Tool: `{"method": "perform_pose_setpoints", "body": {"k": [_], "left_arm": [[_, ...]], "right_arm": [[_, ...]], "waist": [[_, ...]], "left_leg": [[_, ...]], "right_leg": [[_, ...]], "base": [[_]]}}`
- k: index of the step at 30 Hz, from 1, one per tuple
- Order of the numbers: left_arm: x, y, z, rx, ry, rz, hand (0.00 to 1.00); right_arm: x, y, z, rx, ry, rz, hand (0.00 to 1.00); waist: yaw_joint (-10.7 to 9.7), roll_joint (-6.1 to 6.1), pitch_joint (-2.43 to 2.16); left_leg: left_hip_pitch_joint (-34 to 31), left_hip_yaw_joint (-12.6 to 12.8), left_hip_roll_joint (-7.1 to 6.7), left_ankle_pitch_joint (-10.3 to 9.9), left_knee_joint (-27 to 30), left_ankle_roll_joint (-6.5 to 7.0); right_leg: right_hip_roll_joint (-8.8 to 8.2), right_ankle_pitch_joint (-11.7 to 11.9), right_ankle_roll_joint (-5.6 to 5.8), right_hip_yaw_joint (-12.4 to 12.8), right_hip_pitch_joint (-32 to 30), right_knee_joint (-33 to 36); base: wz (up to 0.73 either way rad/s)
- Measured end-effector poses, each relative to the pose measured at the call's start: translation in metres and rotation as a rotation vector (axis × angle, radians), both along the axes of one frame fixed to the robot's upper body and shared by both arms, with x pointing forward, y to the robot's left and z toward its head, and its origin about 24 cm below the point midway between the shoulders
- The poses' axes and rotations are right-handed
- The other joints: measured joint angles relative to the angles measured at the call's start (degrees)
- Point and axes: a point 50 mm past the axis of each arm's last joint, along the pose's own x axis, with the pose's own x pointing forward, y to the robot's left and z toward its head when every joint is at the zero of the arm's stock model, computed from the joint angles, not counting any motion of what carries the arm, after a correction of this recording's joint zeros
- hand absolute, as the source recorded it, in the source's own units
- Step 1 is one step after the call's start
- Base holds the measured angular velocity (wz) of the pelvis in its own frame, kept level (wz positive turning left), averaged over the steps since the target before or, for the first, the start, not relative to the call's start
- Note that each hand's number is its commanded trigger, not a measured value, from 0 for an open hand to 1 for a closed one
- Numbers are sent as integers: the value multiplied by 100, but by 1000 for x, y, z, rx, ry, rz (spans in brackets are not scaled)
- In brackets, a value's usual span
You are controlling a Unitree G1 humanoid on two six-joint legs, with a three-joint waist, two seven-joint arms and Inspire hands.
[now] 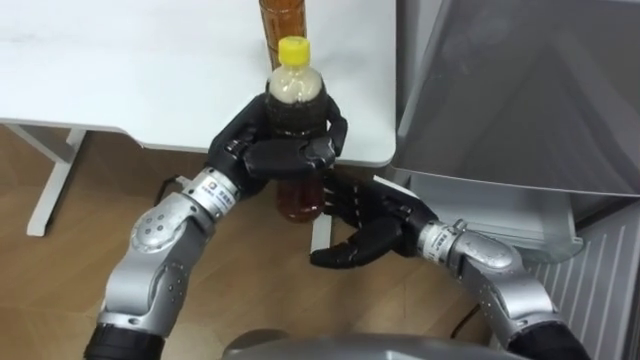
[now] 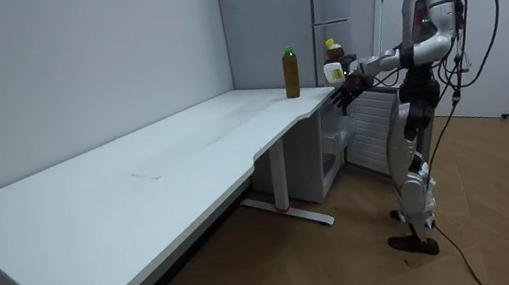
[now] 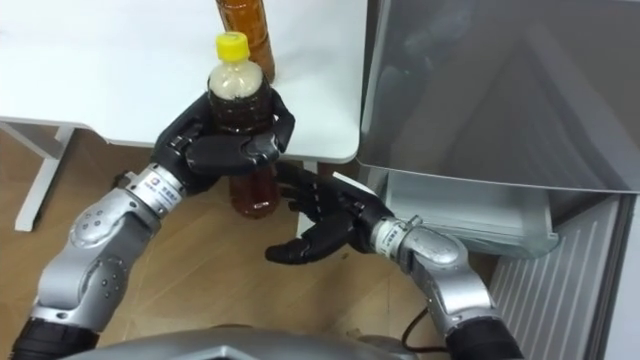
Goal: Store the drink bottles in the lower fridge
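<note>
1. Now, the robot stands at the end of the white table [image 1: 120,70].
2. Its left hand [image 1: 285,155] is curled tight round a bottle [image 1: 296,95] of brown drink with a yellow cap. The bottle is upright, up in the air, just off the table's edge.
3. Behind it, the other bottle [image 1: 282,20] stands on the table, close to the edge. No hand touches it.
4. Its right hand [image 1: 370,235] is lower down, under the held bottle. Its fingers are spread open and hold nothing. It is near the bottle's bottom, but I cannot tell if it touches.
5. To the right is the grey fridge [image 1: 500,90], right next to the table. Low down on it a pale part [image 1: 490,215] sticks out. That is the lower fridge standing open.
6. I see no drink in the fridge. One bottle is picked up and has yet to go down and in. The other one waits on the table. So I think the job has only just begun, with both drinks left to put away.
</note>
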Motion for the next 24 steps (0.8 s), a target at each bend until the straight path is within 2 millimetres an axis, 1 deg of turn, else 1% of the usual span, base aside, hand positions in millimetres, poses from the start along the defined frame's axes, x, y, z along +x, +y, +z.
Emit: {"method": "perform_pose_setpoints", "body": {"k": [5, 7, 13, 15, 18, 24], "left_arm": [[-1, -2, -2, 0, 10, -6, 100], [-2, -4, -3, 3, 14, -13, 100], [-3, -8, -4, 9, 18, -36, 100], [-4, -10, -5, 40, 13, -55, 100], [-6, -14, -7, 65, 13, -81, 100], [-8, -21, -9, 62, 20, -112, 100]], "right_arm": [[-1, 4, 0, 6, -1, 24, 0], [0, 4, 3, 8, -12, 27, 0], [0, 5, 6, 26, -25, 56, 0], [0, 7, 7, 38, -24, 71, 0], [0, 9, 7, 51, -23, 75, 0], [-1, 8, 6, 51, -16, 83, 0]], "waist": [[-14, 24, 12], [-13, 45, 8], [-58, 57, 1], [-72, 71, -7], [-90, 73, -8], [-144, 72, -6]], "left_leg": [[-29, -1, -1, 0, 9, 0], [-39, 13, -2, 0, 5, 0], [-38, 1, -2, 0, 19, 0], [-36, 13, -4, 0, 18, 0], [-29, 16, -5, 1, 22, 0], [-29, 15, -5, 1, 60, 1]], "right_leg": [[-2, 0, 0, -4, -28, -3], [-4, 0, 0, -3, -43, -2], [-5, 0, 0, -10, -44, -2], [-5, 0, 0, 7, -43, -2], [-6, 0, 0, 14, -39, 0], [-8, 0, 0, 19, -28, 15]], "base": [[0], [0], [0], [0], [0], [0]]}}
